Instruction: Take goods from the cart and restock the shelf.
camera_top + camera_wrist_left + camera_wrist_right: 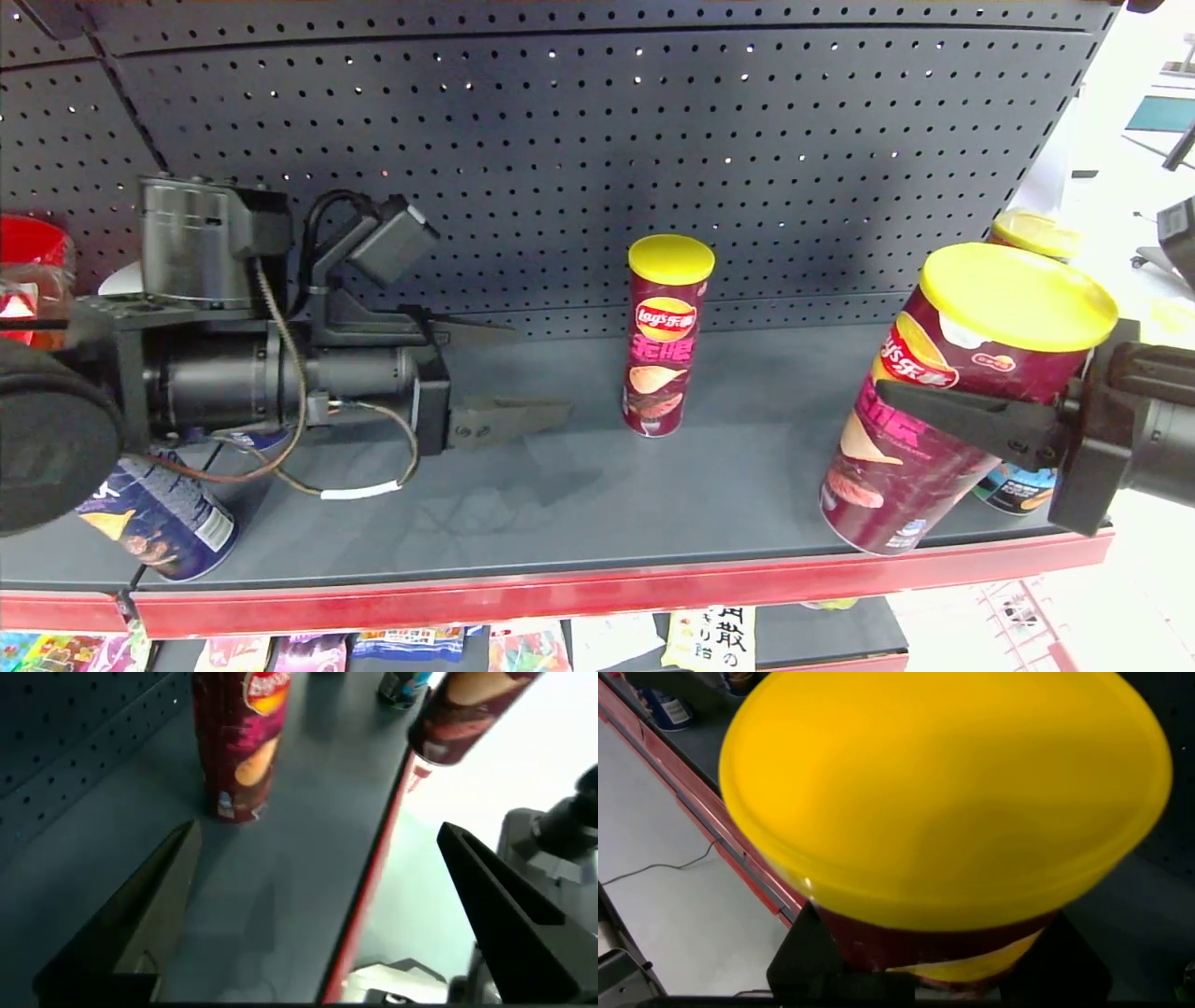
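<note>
The right claw (980, 411) is clamped on a chip can (896, 467), one dark finger (943, 411) lying across the can's upper body just below the lid. The can is a tall tube, deep maroon with pink lettering and pictures of chips, closed by a broad yellow lid (943, 793). It leans, lid toward the claw and base toward the shelf's (560, 504) front right corner, right at the red front edge (560, 583); whether the base touches the shelf cannot be told. Just behind it stands another can (1032, 231) with a yellow lid.

The left claw (504, 371) hangs over the left half of the shelf with its two fingers spread wide apart and nothing between them. Near the middle of the shelf, toward the back, a second maroon can (661, 359) with the same yellow lid stands upright, well apart from both claws. A blue can (159, 523) sits at the front left corner under the left arm. A dark pegboard (560, 140) forms the back.
</note>
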Available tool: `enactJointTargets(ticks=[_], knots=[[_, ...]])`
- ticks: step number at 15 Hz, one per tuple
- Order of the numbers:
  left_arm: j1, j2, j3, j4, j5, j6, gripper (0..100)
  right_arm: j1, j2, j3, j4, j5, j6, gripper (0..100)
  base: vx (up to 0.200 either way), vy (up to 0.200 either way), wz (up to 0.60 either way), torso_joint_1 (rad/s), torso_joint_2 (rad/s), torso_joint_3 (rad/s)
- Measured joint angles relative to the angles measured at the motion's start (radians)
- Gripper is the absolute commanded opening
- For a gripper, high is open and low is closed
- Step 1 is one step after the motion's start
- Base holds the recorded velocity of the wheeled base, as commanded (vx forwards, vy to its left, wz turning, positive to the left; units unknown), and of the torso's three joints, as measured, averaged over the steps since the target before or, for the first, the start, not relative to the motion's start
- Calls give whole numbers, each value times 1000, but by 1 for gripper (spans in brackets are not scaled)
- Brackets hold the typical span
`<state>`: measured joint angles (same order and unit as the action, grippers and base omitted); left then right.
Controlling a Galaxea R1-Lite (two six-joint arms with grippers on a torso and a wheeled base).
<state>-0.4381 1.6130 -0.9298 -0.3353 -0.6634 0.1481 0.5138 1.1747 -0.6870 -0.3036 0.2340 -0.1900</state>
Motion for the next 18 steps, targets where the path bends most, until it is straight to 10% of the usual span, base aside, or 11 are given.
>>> enactJointTargets(ticks=[8, 18], knots=[[-10, 262, -291, -41, -49, 4, 100, 1, 0, 3, 0, -4, 0, 0, 0, 0, 0, 0, 0, 0], [-49, 399, -433, -37, -103, 4, 100, 1, -2, 4, 0, -7, -1, 0, 0, 0, 0, 0, 0, 0]])
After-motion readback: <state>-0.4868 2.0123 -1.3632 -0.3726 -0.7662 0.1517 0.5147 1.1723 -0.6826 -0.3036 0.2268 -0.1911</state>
